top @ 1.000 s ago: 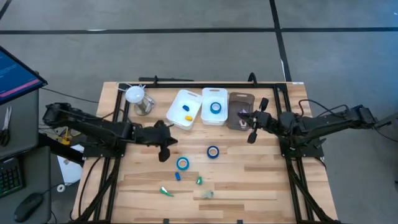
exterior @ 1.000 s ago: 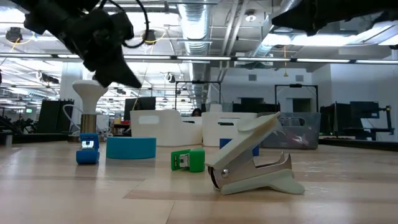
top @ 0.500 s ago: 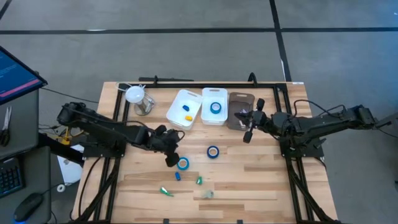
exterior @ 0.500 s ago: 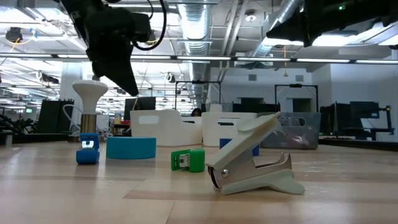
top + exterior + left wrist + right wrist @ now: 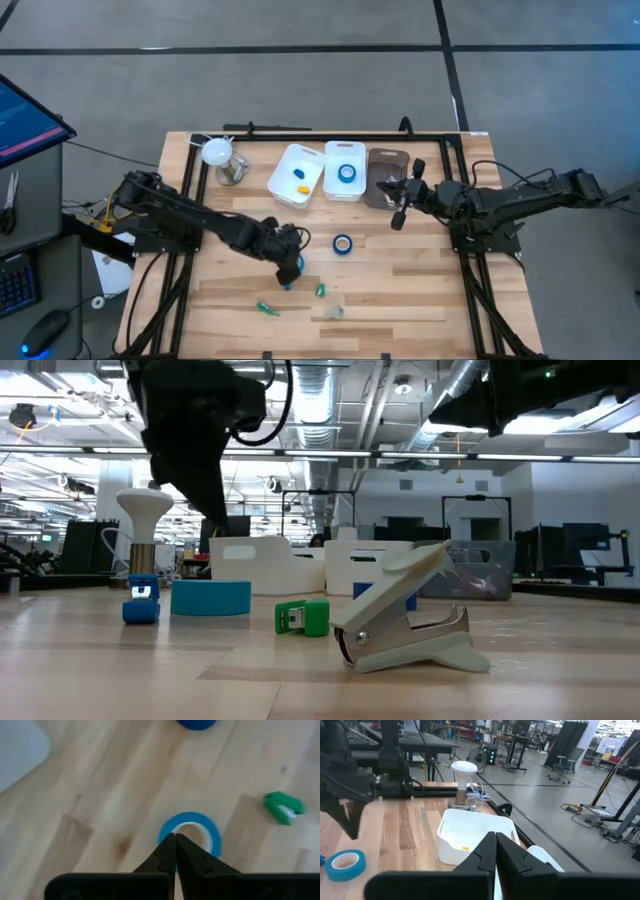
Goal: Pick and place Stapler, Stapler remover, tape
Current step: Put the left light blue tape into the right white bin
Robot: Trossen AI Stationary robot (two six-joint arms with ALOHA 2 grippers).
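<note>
Front edge of the table [image 5: 420, 300]: pale staple remover [image 5: 333, 312], lying alone, clear of everything else. Just beside it, toward the left arm's side: one small green stapler [image 5: 266, 308]. A little farther in: second green stapler [image 5: 320, 290] and a small blue stapler [image 5: 141, 600], each apart from its neighbours.

Next row back: first tape roll [image 5: 191, 832], flat on the wood. Directly over it, raised clear of the table in the low view: left gripper [image 5: 290, 270], fingers [image 5: 169, 851] pressed together, holding nothing, tips lined up on the ring's rim in the left wrist view. No contact with the roll visible.

Slightly farther, toward the right arm's side: second tape roll [image 5: 342, 243], flat, well apart from the first.

Beyond that: right gripper [image 5: 397, 221], in the air over the grey bin [image 5: 387, 165], fingers [image 5: 485, 851] closed tight on nothing.

Far row, side by side: white bin [image 5: 283, 170] with a yellow piece [image 5: 297, 175] and a blue piece [image 5: 303, 188] inside; second white bin [image 5: 345, 150] with the third tape roll [image 5: 347, 172] lying flat inside; then the grey bin, contents not readable.

Far corner on the left arm's side: white-capped stand [image 5: 218, 152] with a metal base [image 5: 233, 172].
</note>
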